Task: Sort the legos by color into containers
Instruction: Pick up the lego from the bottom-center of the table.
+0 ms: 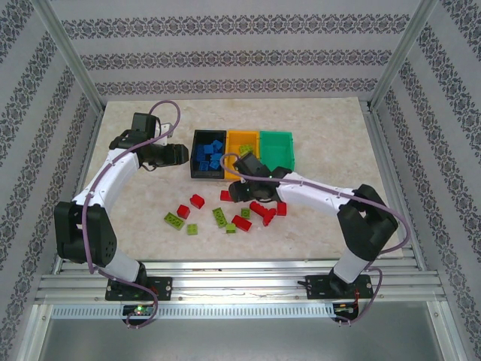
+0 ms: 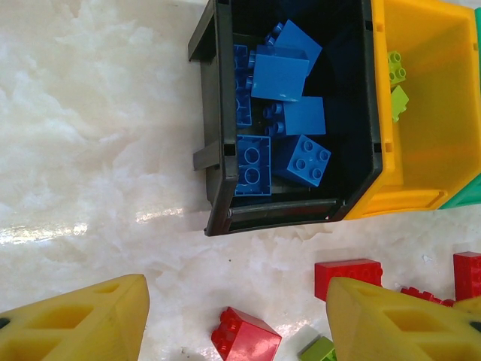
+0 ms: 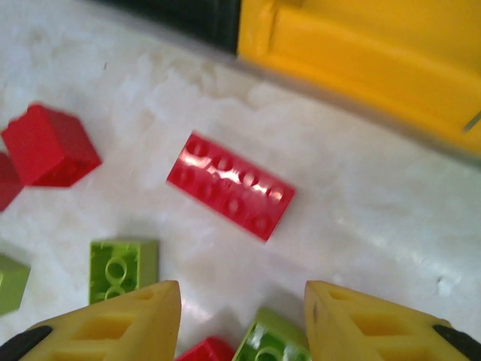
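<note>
Jaws of the right gripper [image 3: 242, 301] are standing parted and empty, seemingly lining up the red lego [image 3: 229, 197] at twelve o'clock; the left gripper [image 2: 237, 301] is hovering wide, empty, black container [image 2: 218, 113] at one o'clock.

Legos [image 1: 241, 222] before the containers [image 1: 242, 134]

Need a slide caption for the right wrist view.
Open right claw poised just short of a long red brick lying before the orange-yellow bin.

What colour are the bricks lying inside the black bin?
Blue bricks; the left wrist view shows them best.
</note>
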Controlling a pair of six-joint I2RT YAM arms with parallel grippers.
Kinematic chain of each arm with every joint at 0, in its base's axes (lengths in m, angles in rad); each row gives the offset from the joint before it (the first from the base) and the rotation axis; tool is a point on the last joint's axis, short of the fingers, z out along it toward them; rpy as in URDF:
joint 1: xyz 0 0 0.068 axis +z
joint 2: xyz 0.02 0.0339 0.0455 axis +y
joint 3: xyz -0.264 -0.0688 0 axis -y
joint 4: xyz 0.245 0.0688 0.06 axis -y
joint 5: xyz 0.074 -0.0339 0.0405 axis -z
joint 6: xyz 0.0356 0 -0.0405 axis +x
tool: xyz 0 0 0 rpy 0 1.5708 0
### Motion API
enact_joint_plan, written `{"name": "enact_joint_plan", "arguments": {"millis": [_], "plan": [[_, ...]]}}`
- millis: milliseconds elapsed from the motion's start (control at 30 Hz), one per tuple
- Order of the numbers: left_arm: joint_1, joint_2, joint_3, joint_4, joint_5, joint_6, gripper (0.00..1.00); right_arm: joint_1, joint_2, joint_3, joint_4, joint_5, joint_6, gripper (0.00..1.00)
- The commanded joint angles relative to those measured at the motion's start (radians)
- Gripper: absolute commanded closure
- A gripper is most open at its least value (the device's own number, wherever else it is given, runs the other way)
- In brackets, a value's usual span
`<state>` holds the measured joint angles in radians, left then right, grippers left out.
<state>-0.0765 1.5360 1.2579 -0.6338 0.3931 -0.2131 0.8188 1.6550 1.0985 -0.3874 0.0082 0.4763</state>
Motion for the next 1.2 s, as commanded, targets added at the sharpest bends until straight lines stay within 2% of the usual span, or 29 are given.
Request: {"name": "enact_joint_plan", "arguments": {"millis": [0, 367, 1167], "plan": [[0.012, -0.020, -0.005, 0.034, 0.019, -0.002, 0.36, 0.033, -0.050, -0.058, -0.055, 0.047, 0.061, 0.53], [0.012, -0.027, -0.006, 0.036, 0.025, -0.003, 0.36, 0.070, -0.045, -0.144, -0.027, 0.052, 0.174, 0.53], [0.012, -0.025, -0.005, 0.034, 0.018, -0.002, 0.36, 0.071, 0.158, -0.016, -0.007, 0.052, 0.162, 0.50]]}}
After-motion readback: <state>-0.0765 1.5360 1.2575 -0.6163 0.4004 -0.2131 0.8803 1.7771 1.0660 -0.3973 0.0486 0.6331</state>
